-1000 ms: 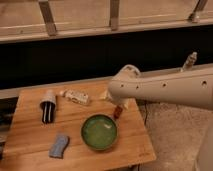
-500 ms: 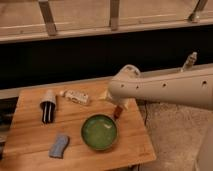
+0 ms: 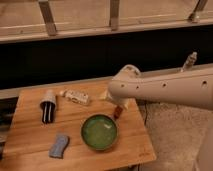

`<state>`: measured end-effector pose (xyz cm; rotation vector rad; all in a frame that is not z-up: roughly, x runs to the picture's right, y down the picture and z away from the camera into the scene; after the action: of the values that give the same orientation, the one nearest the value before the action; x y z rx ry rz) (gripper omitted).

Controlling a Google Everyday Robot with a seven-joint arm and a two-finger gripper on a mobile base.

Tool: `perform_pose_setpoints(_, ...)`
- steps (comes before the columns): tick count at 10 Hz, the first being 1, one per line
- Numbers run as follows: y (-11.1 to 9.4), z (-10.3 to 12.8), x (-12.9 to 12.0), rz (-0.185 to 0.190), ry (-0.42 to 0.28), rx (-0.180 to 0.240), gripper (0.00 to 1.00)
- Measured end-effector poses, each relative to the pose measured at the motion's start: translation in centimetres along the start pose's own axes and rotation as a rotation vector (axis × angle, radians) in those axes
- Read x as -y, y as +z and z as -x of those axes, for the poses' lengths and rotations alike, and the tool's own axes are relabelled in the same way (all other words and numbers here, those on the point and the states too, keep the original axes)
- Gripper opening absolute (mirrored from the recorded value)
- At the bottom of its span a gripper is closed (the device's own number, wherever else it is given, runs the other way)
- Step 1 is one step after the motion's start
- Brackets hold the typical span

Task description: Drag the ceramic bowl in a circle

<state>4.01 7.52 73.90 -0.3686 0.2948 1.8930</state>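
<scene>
Wooden table, inspected left to right. Far left: one dark canister with a pale cap, lying down. Below it, near the front edge: one grey-blue sponge. Toward the back: one pale packet, lying flat. Right of centre: one ceramic bowl, green inside, near the front edge. Just behind its right rim: one gripper under one white arm; spread.
</scene>
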Motion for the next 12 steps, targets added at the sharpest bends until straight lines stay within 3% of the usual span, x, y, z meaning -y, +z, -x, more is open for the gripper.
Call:
perform_pose_setpoints(8,0.1,-0.1,-0.1,0.004,-0.006,-0.003,0.8)
perform_pose_setpoints(12,1.3,-3.9,-0.9,0.019,-0.047,-0.062,0.8)
